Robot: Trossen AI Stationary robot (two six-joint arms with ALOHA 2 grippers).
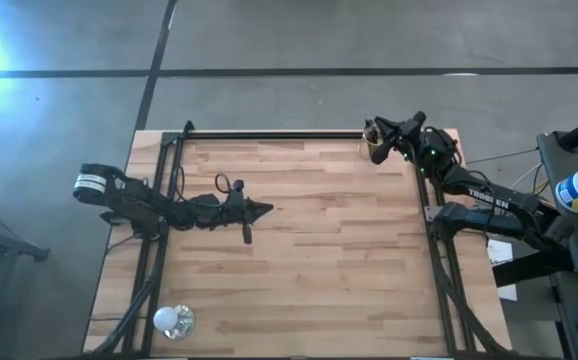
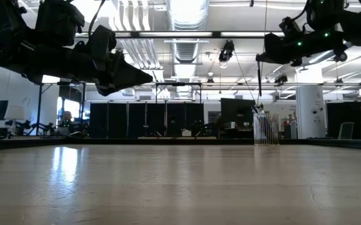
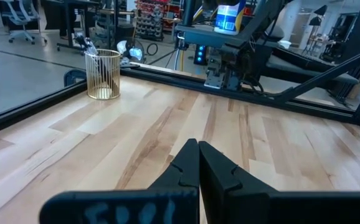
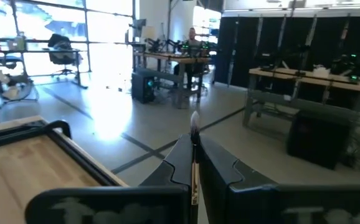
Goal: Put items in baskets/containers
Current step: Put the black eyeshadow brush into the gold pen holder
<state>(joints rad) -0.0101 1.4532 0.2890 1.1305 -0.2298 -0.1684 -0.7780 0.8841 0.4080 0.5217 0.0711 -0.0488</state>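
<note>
The cup (image 3: 103, 74) is a small yellowish-gold cylinder of thin upright bars. It stands at the table's far right corner (image 1: 377, 150), and several sticks (image 3: 86, 45) poke out of its top. My right gripper (image 1: 369, 128) hovers just above the cup and is shut on one thin dark stick (image 4: 194, 124) with a pale tip. In the low view the stick (image 2: 259, 81) hangs above the cup (image 2: 265, 129). My left gripper (image 1: 261, 210) is shut, holds nothing, and hangs above the table's left middle. My right gripper (image 4: 194, 146) pinches the stick between its two fingers. The pale tip (image 4: 194, 118) shows just past the fingertips in the wrist view. In the low view the dark shaft hangs upright below the gripper, lifted clear of the table and above the cup's rim.
A round white shiny ball (image 1: 172, 319) lies near the table's near left corner. A dark rail frame (image 1: 269, 133) runs along the table's far edge and down both sides. Bare wood (image 1: 319, 260) spreads between the two arms. Beyond the far edge lies the room, with desks and a person far off.
</note>
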